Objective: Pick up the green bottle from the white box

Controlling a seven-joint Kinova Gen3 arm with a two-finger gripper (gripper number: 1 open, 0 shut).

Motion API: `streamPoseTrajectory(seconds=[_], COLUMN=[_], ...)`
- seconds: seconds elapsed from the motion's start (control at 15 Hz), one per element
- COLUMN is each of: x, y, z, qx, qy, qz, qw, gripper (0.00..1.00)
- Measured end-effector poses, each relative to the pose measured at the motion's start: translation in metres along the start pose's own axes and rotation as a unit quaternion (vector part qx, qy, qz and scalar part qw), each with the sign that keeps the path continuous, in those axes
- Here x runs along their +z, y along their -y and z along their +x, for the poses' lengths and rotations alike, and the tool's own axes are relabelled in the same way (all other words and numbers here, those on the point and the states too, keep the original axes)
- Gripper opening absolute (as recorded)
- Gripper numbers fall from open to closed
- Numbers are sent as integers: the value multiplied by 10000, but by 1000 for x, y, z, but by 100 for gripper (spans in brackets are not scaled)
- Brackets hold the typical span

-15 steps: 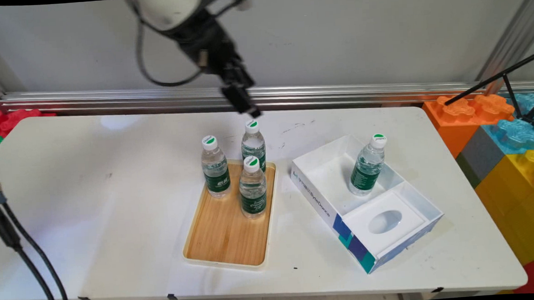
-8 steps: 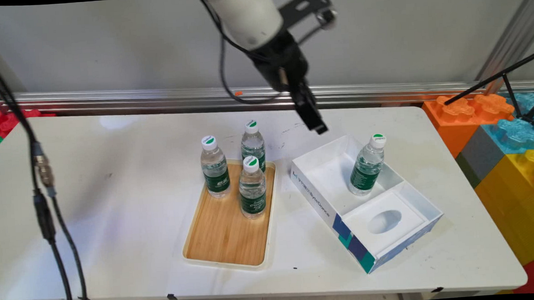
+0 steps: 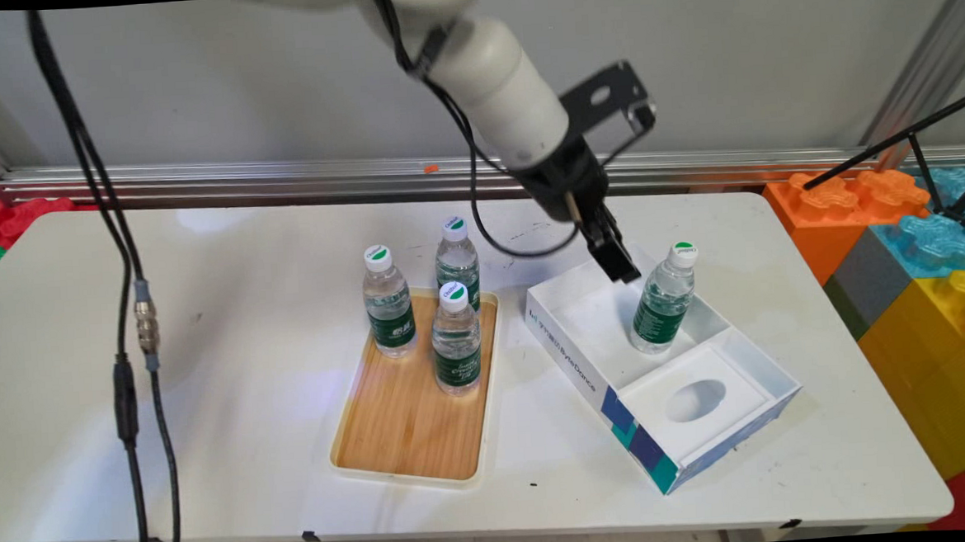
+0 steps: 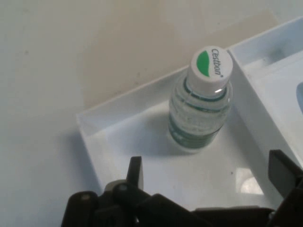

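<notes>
We took the white box [image 3: 661, 369] as our landmark. In the hand view its near wall was cut off by the gripper's black linkage at the bottom edge, and only one corner compartment showed; the insert with the oval hole [image 3: 694, 400] was clipped at the right edge there. In the main view the gripper [image 3: 621, 265] partly covered the box's far-left wall, and we could not make out the print on the box's side beyond a few letters.

The gripper [image 4: 210, 177] was spread wide: one finger [image 4: 135, 171] stood left of the bottle in the box [image 4: 199, 106], the other finger [image 4: 284, 172] well to its right. It held nothing and touched nothing; the bottle sat ahead of the gap, upright, with a white-and-green cap.

The arm came down from the upper left, tilted toward the box, with its fingertips hanging over the box's far-left compartment, just beside the bottle in the box [image 3: 662, 299] and level with its upper half. A black cable looped under the wrist.

Left of the box lay a wooden tray [image 3: 400, 440]. The front bottle [image 3: 456, 338] stood on the tray's far half; the left bottle [image 3: 388, 302] stood at its far-left edge and the rear bottle [image 3: 458, 260] at its far rim, and we could not tell whether those two were on the tray or on the table [image 3: 209, 417]. Right of the box, beyond the table's end, were big coloured blocks [image 3: 902, 241].
</notes>
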Motion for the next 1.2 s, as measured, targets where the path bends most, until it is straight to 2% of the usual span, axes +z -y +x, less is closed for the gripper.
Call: streamPoseTrajectory(seconds=[0.33, 0.73, 1.2], x=[48, 80, 104], y=[-3, -3, -8], z=[-23, -34, -37], qx=[55, 174, 161], qy=[-277, -653, -958], qz=[-223, -202, -188], qw=[9994, 9975, 9951], gripper=[100, 100, 100])
